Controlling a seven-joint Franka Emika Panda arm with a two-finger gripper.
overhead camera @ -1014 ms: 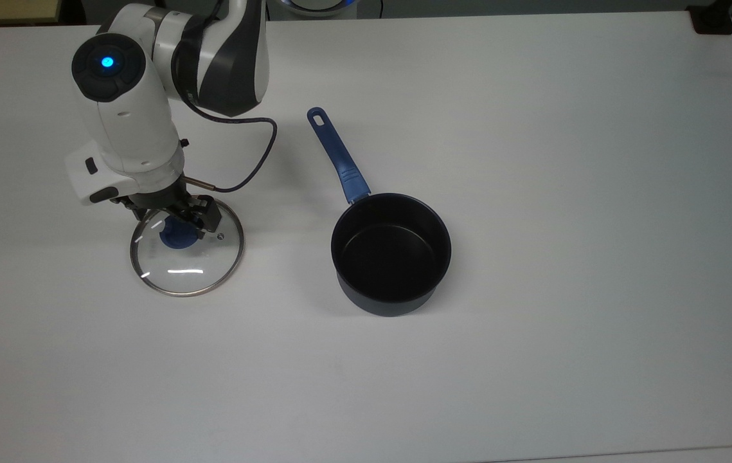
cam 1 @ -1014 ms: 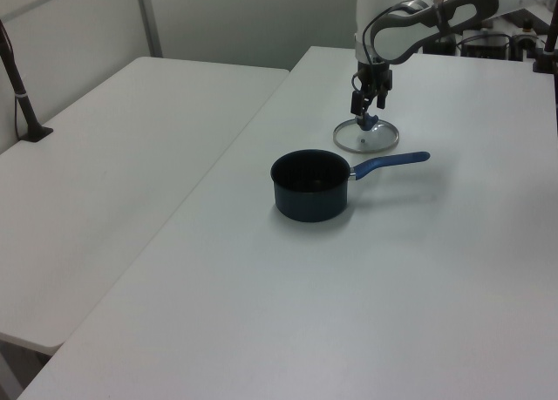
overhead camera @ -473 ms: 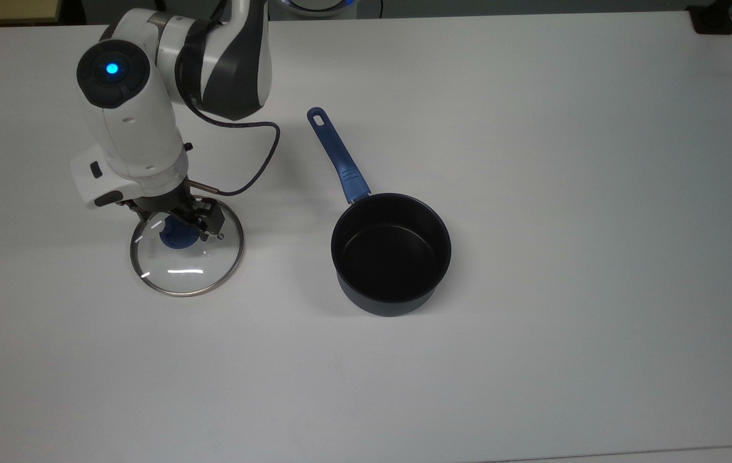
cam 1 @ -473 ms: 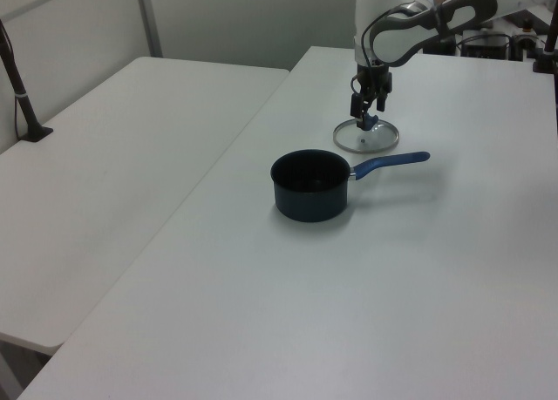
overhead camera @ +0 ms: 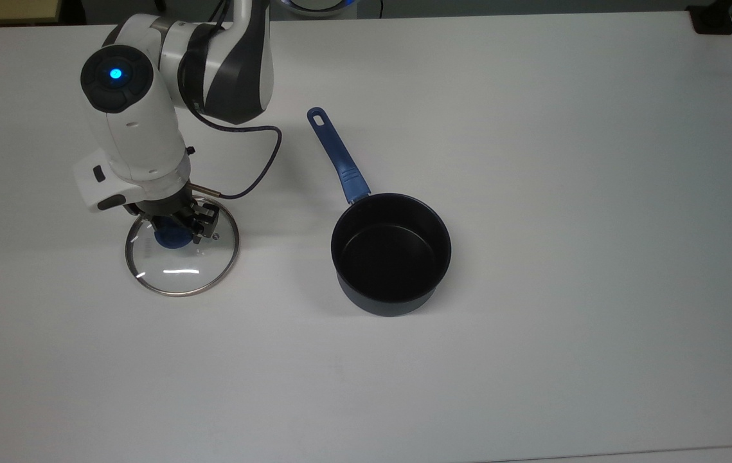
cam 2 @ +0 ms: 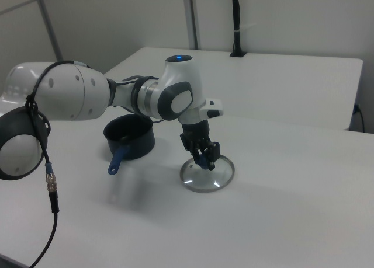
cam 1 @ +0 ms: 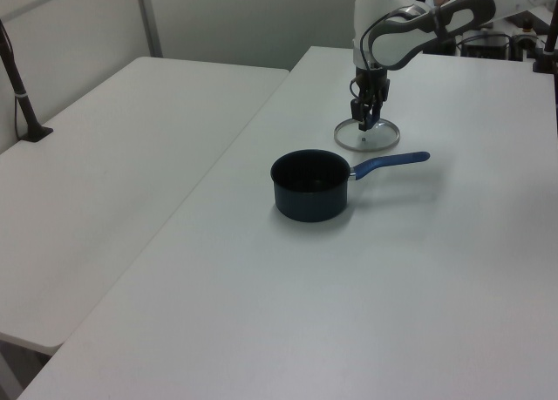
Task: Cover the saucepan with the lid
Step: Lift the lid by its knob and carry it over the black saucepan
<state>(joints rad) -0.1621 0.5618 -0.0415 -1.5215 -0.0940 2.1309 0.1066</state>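
Observation:
The clear glass lid [overhead camera: 180, 273] with its steel rim lies flat at the top view's left, and its blue knob [overhead camera: 169, 240] shows between my fingers. My gripper [overhead camera: 177, 230] comes straight down on the lid's centre and is shut on the knob. In the left view the gripper [cam 1: 370, 119] stands over the lid [cam 1: 367, 139], and in the right view the gripper [cam 2: 205, 158] meets the lid [cam 2: 208, 177]. The dark saucepan [overhead camera: 391, 254] stands uncovered to the top view's right of the lid, its blue handle [overhead camera: 338, 157] pointing toward the arm's side. The saucepan [cam 1: 309, 186] [cam 2: 130, 136] is apart from the lid.
A dark cable [overhead camera: 263, 161] loops from my wrist between lid and pan handle. White tabletop [overhead camera: 565, 225] spreads wide beyond the pan. A black block [overhead camera: 713, 19] sits at the top view's far right corner. A second white table [cam 1: 113, 156] adjoins at the left view's left.
My fingers have closed in on the blue knob, and the wrist has turned slightly. The lid has shifted a little toward the top view's left. The saucepan has stayed put.

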